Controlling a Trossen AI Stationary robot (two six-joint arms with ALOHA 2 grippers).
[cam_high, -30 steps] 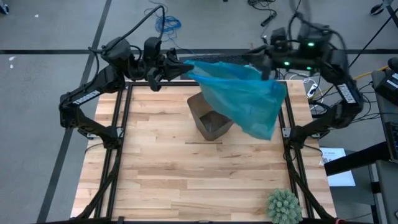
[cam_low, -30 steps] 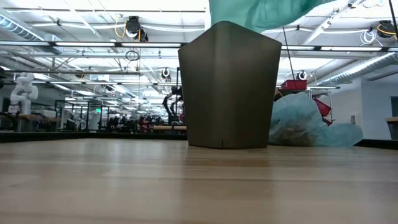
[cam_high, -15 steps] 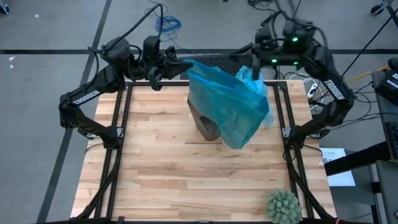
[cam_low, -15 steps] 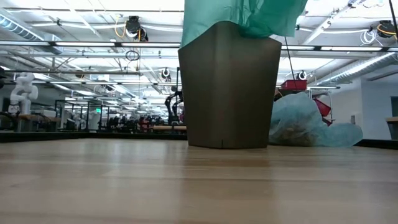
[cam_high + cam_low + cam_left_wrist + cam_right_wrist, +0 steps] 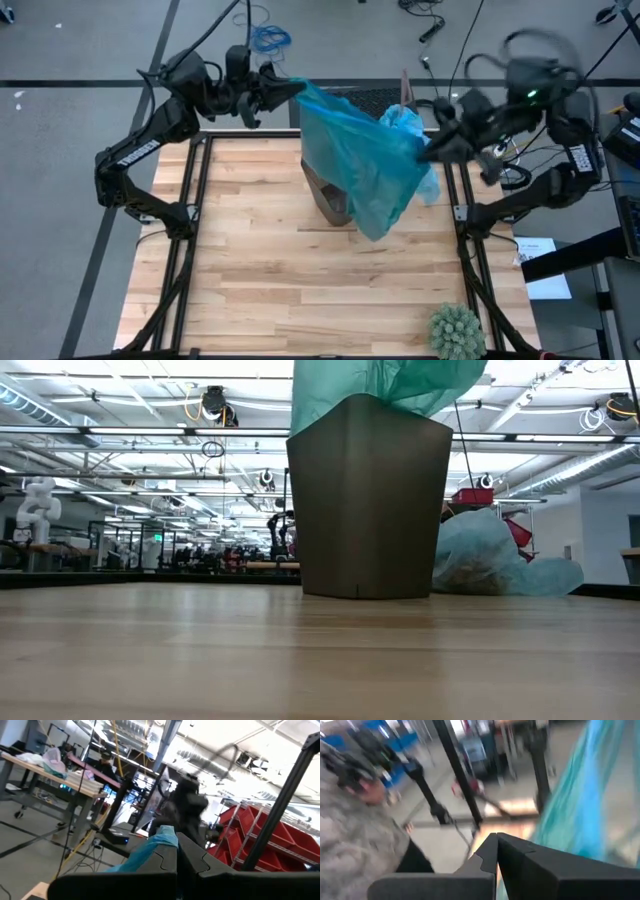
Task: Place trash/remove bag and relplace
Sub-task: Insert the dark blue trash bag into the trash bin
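Note:
A teal plastic bag (image 5: 365, 165) hangs spread between my two grippers above the far half of the table. Its lower part drapes over the mouth of the small dark bin (image 5: 335, 208), whose base stands on the wood. In the low view the teal bag (image 5: 380, 380) shows above and behind the bin's (image 5: 365, 500) near top rim. My left gripper (image 5: 295, 90) is at the far edge, shut on the bag. My right gripper (image 5: 428, 152) is by the right rail, shut at the bag's right edge. The pale blue bag (image 5: 490, 560), filled, lies behind the bin. I see no loose trash. My left gripper pinches the teal bag's upper left corner (image 5: 161, 836) between its two shut fingers, coming in roughly level from the table's far left. The plastic runs from the fingertips down toward the bin, clear of the table. My right gripper is shut at the teal bag's upper right edge (image 5: 420, 150), reaching in from the table's right. The plastic (image 5: 570, 815) streams past its fingers, but blur hides the exact pinch.
A spiky green ball (image 5: 455, 328) sits at the near right corner. The pale bag (image 5: 403, 120) lies at the far right, beside the teal one. Black frame rails run along both sides of the table. The near half of the wood is bare.
My right gripper has swung from the far edge toward the table's right rail and nearer, turning as it went. The teal bag, earlier spread out to the right above the bin, has gathered and dropped onto the bin's rim. My left gripper has edged slightly toward the far side.

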